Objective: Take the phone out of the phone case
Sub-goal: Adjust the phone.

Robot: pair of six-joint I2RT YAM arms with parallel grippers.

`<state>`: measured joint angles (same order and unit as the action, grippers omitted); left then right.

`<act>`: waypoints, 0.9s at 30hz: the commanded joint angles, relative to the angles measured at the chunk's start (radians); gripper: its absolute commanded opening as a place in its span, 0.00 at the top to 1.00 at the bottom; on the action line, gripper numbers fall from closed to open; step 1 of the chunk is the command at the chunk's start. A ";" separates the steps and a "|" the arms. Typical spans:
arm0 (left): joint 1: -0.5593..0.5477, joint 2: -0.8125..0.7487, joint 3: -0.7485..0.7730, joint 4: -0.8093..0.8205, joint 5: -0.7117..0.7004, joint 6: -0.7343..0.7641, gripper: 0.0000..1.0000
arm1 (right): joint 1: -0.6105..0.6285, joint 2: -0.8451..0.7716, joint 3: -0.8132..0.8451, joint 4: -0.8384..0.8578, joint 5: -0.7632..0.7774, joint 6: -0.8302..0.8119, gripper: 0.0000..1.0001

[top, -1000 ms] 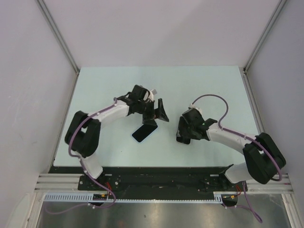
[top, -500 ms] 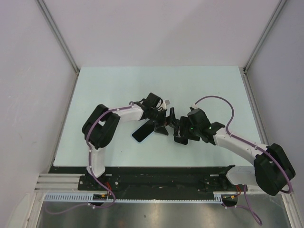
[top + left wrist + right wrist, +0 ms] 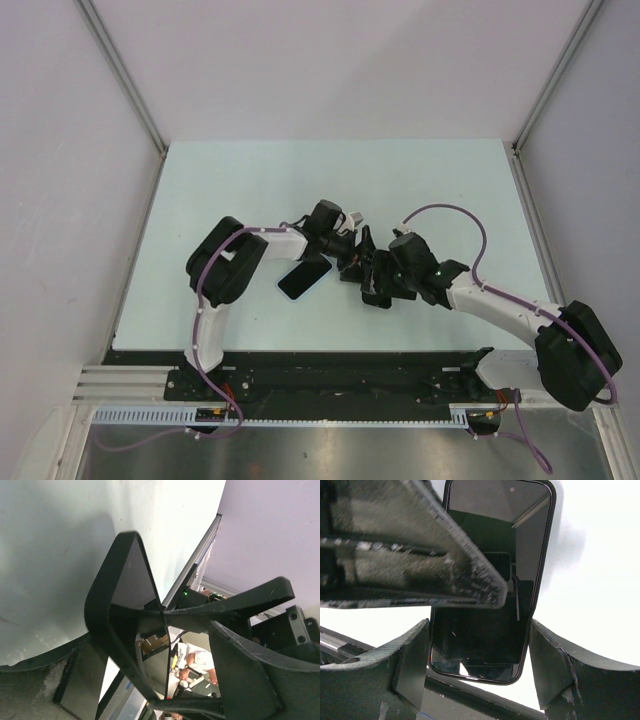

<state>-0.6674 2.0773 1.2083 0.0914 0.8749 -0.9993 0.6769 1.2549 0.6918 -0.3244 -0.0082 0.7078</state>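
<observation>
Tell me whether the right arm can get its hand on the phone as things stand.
Yes. In its wrist view the right hand already holds the phone between its fingers. One left hand finger crosses the phone's upper part, so room there looks tight.

Even, diffuse overhead light leaves the pale mint tabletop [image 3: 230, 190] bright, the glossy black phone screen [image 3: 486, 641] mirrors glare (in focus) between the dark textured fingers [image 3: 570, 680] of the right gripper [image 3: 479, 624], which blur.
</observation>
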 commanded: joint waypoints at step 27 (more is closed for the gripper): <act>-0.023 0.012 0.025 0.067 0.007 -0.048 0.43 | 0.078 -0.057 0.011 0.032 0.063 0.030 0.53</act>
<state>-0.6807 2.1086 1.2263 0.1471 0.8745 -1.0725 0.7540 1.2411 0.6914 -0.3325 0.0349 0.7078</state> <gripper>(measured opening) 0.635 0.735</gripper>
